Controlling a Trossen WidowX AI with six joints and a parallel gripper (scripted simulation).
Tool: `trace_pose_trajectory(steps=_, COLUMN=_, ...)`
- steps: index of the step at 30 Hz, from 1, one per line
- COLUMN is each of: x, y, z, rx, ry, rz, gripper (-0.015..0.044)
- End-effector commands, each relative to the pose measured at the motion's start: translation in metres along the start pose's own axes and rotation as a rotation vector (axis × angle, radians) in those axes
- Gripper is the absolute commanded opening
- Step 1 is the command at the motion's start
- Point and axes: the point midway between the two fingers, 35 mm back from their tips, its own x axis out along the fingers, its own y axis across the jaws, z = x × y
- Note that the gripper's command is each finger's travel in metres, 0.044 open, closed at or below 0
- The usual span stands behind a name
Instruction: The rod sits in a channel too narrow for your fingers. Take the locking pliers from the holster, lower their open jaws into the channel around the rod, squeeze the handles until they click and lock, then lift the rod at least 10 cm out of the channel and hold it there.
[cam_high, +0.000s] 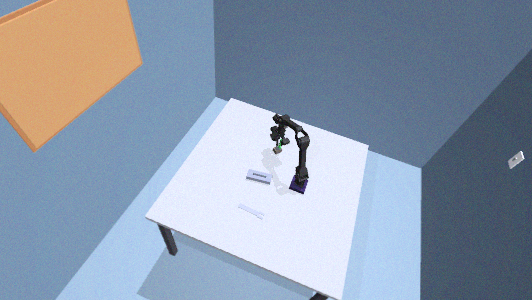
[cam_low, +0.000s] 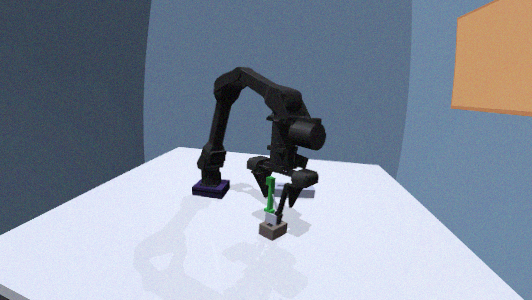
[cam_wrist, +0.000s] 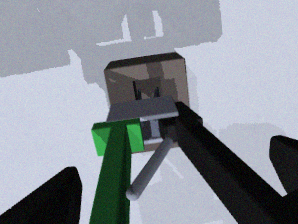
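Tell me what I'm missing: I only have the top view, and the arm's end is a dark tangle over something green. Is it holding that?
Observer: No. In the wrist view the jaws stand open, one on each side of the green handle and the black handle.

Visitor: What are those handles stuck in?

Observer: A brown block; the exterior view shows them rising upright from it.

Visitor: Anything between the handles?

Observer: Yes, a slanting grey rod-like piece, in the wrist view.
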Motion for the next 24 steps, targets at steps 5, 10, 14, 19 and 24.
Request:
trace_pose_trajectory(steps=5, x=0.0005, y=-0.0001, z=-0.0004, rx=-0.005, ry=0.002, rz=0.0, gripper=0.0387)
trace_pose_trajectory(steps=10, x=0.0005, y=-0.0001, z=-0.0004, rx=-0.005, ry=0.002, rz=0.0, gripper=0.038)
trace_pose_trajectory(steps=14, x=0.0005, y=-0.0001, z=-0.0004, rx=-0.005, ry=0.002, rz=0.0, gripper=0.0375)
trace_pose_trajectory(steps=19, x=0.0005, y=-0.0001, z=-0.0004, rx=-0.005, ry=0.002, rz=0.0, gripper=0.0368)
trace_pose_trajectory(steps=24, x=0.0005, y=-0.0001, z=-0.0004, rx=-0.005, ry=0.002, rz=0.0, gripper=0.0361)
